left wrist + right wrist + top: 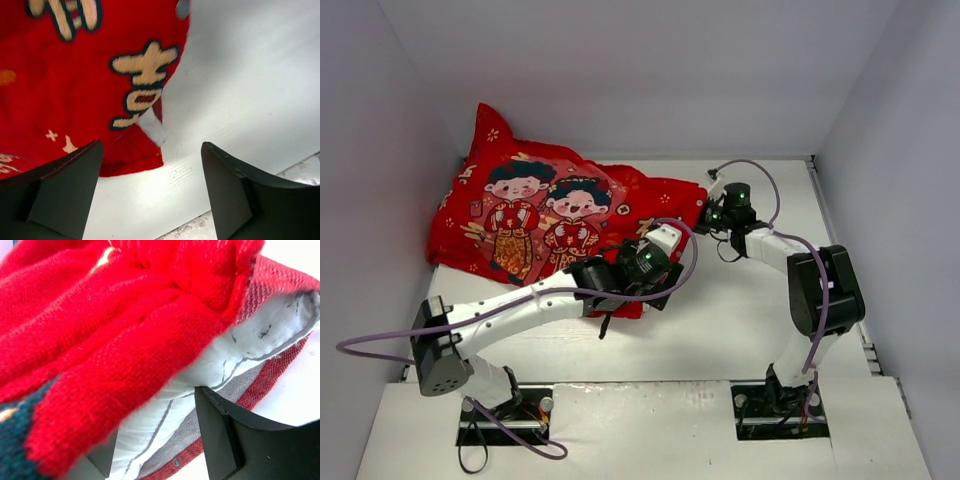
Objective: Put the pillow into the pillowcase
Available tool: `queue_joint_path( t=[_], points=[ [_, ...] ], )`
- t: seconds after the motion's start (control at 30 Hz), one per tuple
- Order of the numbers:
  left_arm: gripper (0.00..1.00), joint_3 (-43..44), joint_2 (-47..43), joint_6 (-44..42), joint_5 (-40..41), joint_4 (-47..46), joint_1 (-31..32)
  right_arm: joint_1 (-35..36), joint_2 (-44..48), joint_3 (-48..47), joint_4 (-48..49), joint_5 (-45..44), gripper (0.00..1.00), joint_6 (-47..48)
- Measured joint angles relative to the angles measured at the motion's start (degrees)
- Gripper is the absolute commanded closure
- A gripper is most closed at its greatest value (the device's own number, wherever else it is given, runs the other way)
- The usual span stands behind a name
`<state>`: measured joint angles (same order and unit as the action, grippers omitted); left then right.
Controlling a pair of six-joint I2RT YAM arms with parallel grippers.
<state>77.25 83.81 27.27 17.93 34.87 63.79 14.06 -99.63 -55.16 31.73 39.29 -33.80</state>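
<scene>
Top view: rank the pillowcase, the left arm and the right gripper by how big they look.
1. pillowcase, clearly the largest.
2. left arm, long but thin.
3. right gripper, the smallest.

A robotics lab test cell, not a lived-in room. A bare white table (740, 320) is boxed in by plain pale panels: a left wall (380, 150), a back wall (650, 70) and a right wall (900, 150). Two white and black robot arms, the left arm (510, 310) and the right arm (820, 290), are bolted to black base plates (505, 415) at the table's near edge. A loose purple cable (380, 350) trails from each arm. A red cartoon-printed pillowcase (530, 215) lies on the tabletop.
</scene>
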Motion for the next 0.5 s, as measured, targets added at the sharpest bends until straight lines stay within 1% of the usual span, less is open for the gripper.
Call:
queue_joint_path(
  t=[0.17,0.33,0.4,0.5],
  points=[
    [0.25,-3.41,2.56,4.98,2.19,1.75,-0.04,-0.13,0.0,-3.17,-4.81,-2.71,0.5,1.14],
    [0.26,-3.78,4.0,7.67,4.74,1.84,-0.57,-0.22,0.7,-4.55,-11.63,-12.2,0.5,5.14],
    [0.29,-3.78,4.59,8.5,4.9,1.81,-1.4,-0.35,1.64,-3.34,-13.49,-15.63,0.5,5.92],
    [0.5,-4.0,5.66,9.46,4.87,1.84,-2.97,-0.68,2.99,-1.16,-15.76,-18.62,0.49,6.8]
  ],
)
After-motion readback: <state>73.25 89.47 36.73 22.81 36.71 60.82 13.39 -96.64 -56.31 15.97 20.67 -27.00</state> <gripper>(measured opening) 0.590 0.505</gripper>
